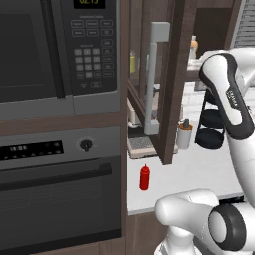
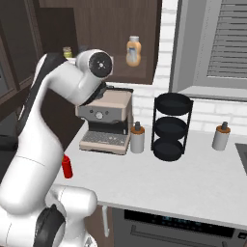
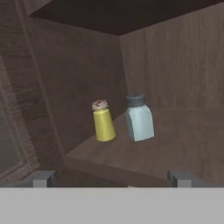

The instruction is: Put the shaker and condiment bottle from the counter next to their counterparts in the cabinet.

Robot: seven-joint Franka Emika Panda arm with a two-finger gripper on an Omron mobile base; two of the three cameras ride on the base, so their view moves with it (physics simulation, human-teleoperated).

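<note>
Your end effector (image 3: 112, 178) has its fingertips (image 3: 43, 178) spread wide with nothing between them, pointing into the cabinet (image 3: 175, 65). On the wooden shelf (image 3: 175, 144) ahead you've got the pale blue-grey shaker (image 3: 139, 119) with its dark cap standing upright just beside a yellow shaker (image 3: 103, 121), the two close but not touching. From the left base view you can see the red condiment bottle (image 1: 145, 177) upright on the white table (image 1: 199, 169), near its front edge, below the open cabinet door (image 1: 174, 74) with the long silver handle (image 1: 155, 74). From the right base view there's an espresso machine (image 2: 106, 120), a white canister (image 2: 137, 137) beside it, a black three-tier rack (image 2: 171, 126), and an amber bottle (image 2: 133, 50) up in the cabinet.
</note>
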